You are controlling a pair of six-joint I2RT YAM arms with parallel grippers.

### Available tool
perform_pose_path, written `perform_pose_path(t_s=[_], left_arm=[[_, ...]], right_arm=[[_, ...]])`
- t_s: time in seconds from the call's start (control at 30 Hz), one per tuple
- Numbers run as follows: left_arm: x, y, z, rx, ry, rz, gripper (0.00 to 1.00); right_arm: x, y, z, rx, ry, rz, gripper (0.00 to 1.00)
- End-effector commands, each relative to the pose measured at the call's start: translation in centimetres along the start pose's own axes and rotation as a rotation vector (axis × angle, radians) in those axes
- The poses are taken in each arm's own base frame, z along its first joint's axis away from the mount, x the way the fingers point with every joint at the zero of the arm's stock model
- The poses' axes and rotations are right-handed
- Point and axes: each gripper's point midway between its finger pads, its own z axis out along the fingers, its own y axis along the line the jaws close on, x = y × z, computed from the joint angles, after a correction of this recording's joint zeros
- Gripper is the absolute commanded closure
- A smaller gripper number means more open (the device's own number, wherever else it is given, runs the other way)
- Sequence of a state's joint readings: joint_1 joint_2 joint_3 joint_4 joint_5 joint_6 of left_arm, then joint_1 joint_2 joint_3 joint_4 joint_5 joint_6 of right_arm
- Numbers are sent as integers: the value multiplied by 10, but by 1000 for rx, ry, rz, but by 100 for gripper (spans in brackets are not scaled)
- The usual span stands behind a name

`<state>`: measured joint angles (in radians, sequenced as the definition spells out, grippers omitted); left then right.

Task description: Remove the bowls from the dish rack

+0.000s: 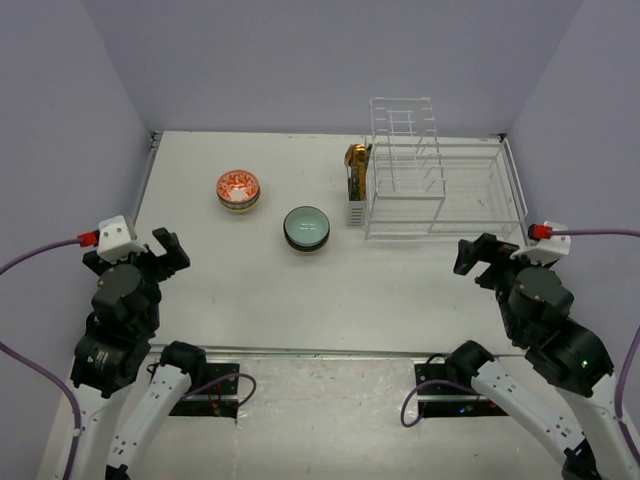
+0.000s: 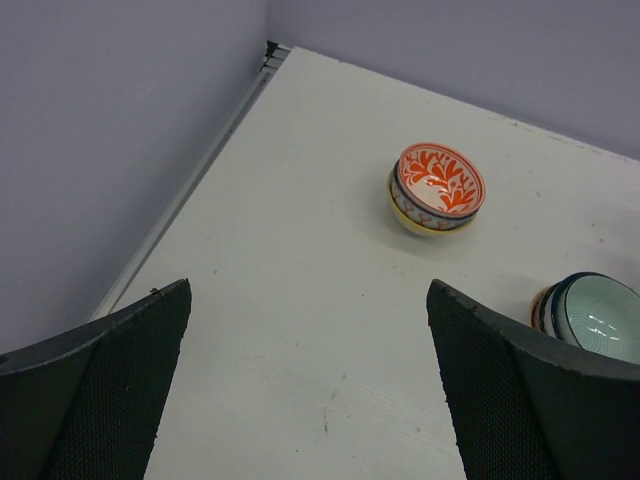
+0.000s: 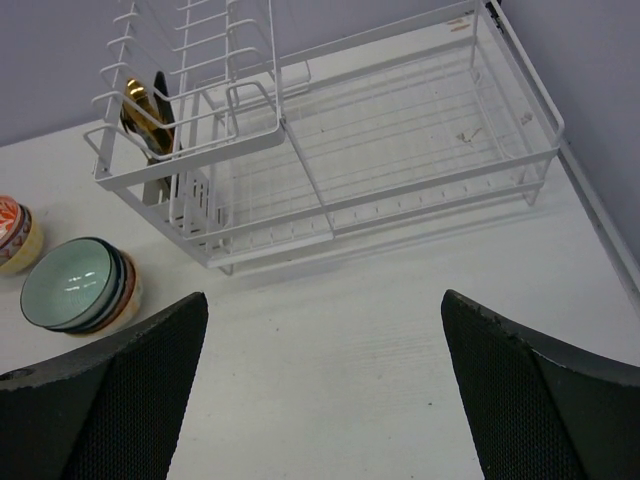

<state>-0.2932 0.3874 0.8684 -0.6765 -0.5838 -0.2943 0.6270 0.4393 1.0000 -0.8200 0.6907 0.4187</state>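
Note:
Two stacks of bowls stand on the white table. One is topped by an orange-red patterned bowl (image 1: 238, 188) (image 2: 438, 185) (image 3: 12, 232), the other by a pale teal bowl (image 1: 306, 228) (image 2: 598, 318) (image 3: 72, 285). The white wire dish rack (image 1: 440, 185) (image 3: 380, 140) stands at the back right, and I see no bowl in its upright slots or low basket. My left gripper (image 1: 172, 252) (image 2: 308, 290) hangs open over bare table at the near left. My right gripper (image 1: 478, 262) (image 3: 323, 296) is open too, in front of the rack, holding nothing.
A white utensil holder (image 1: 356, 165) (image 3: 145, 110) hangs at the rack's left end. Lilac walls close the table on the left, back and right. The rack's right end reaches nearly to the table's right edge.

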Motion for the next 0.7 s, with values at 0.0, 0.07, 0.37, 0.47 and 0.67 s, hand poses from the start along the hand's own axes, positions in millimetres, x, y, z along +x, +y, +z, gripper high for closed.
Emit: perform_pose_path(t_s=[0.0, 0.07, 0.37, 0.47, 0.67], left_arm=[[-27, 12, -18, -6, -54, 30, 0], [-33, 12, -26, 18, -78, 17, 0], [-25, 3, -27, 77, -74, 3, 0], [-24, 1, -25, 83, -75, 3, 0], [-21, -3, -22, 98, -69, 8, 0]], right_arm=[[9, -6, 2, 32, 12, 18, 1], [11, -9, 3, 50, 15, 9, 1], [16, -20, 16, 140, -42, 1, 1], [15, -22, 16, 151, -51, 11, 1], [18, -20, 16, 132, -44, 12, 1]])
